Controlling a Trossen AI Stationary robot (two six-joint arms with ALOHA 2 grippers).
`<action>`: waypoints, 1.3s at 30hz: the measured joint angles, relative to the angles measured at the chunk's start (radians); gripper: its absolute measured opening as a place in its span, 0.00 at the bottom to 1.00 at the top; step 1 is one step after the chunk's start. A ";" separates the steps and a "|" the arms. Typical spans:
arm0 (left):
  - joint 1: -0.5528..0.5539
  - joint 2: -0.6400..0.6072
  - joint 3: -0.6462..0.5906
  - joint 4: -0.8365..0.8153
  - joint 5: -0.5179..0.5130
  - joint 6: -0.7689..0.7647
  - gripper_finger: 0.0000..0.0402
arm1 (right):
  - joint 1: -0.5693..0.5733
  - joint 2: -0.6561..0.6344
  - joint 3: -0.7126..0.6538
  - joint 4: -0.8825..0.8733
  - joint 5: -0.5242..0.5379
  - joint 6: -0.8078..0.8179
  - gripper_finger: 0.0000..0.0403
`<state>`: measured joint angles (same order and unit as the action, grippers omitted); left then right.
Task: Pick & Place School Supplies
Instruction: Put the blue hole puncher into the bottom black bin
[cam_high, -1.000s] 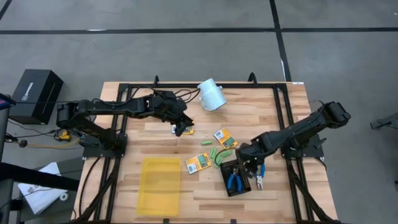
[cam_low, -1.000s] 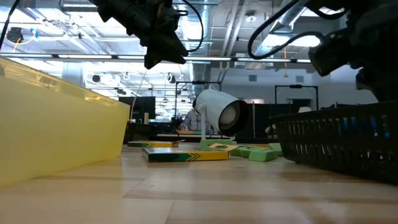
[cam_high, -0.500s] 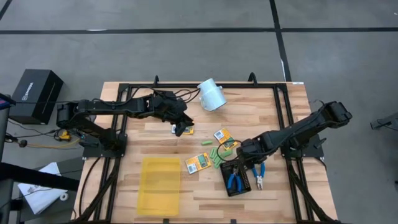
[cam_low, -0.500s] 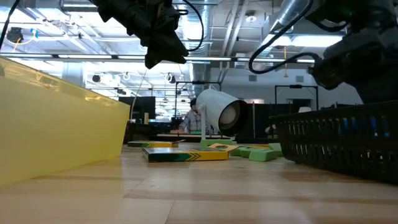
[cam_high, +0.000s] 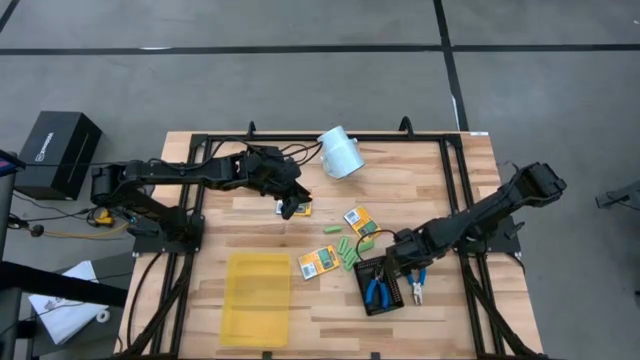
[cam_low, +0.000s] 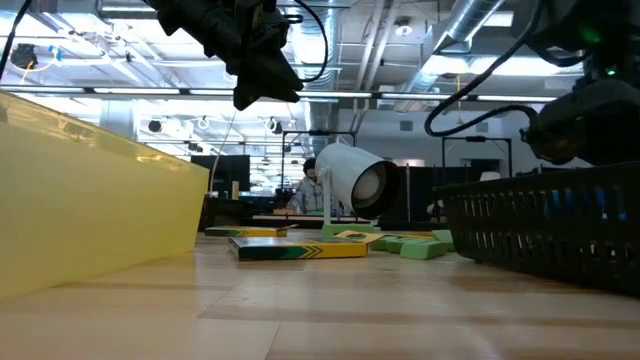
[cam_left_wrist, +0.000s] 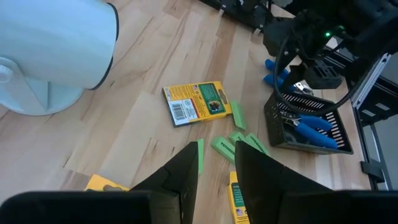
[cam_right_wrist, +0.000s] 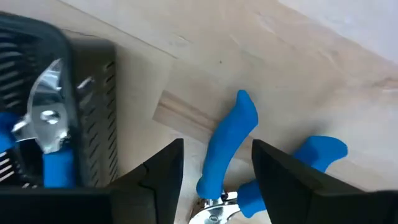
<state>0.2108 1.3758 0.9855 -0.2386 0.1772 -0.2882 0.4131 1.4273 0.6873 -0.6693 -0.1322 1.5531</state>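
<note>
A blue-handled plier tool (cam_right_wrist: 231, 144) lies on the wood (cam_high: 416, 284) beside the black mesh tray (cam_high: 372, 300). My right gripper (cam_right_wrist: 217, 167) points down over it, open, one finger on each side of one blue handle, not touching. A second blue tool (cam_high: 376, 290) lies in the tray. Orange-yellow boxes (cam_high: 362, 221) (cam_high: 318, 262) (cam_high: 302, 209) and light-green pieces (cam_high: 350, 252) lie flat mid-table. My left gripper (cam_high: 290, 205) hangs high over the far box, its fingers (cam_left_wrist: 180, 180) apart. A thin green strip (cam_left_wrist: 199, 155) shows beside one finger; held or not, I cannot tell.
A white cup (cam_high: 340, 152) lies on its side at the far middle. A yellow tray (cam_high: 258, 298) stands at the near left. The black frame (cam_high: 300, 137) runs round the table's edges. A black box (cam_high: 58, 150) sits off the table's left.
My right gripper has sunk toward the blue tool beside the mesh tray, shifting a little toward the table's right edge, and its wrist has rolled about. The left arm and all the supplies have kept still.
</note>
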 joint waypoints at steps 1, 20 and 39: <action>0.000 0.000 0.000 0.000 0.000 0.000 0.25 | 0.007 0.000 -0.008 0.011 0.001 0.011 0.44; 0.000 0.007 0.000 -0.006 0.000 0.000 0.25 | -0.001 -0.008 -0.126 0.110 0.051 0.066 0.33; 0.000 0.099 0.000 0.060 0.039 -0.008 0.25 | -0.028 -0.023 -0.138 0.123 0.066 0.014 0.07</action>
<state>0.2105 1.4748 0.9855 -0.1789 0.2165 -0.2965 0.3855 1.4043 0.5497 -0.5459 -0.0666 1.5676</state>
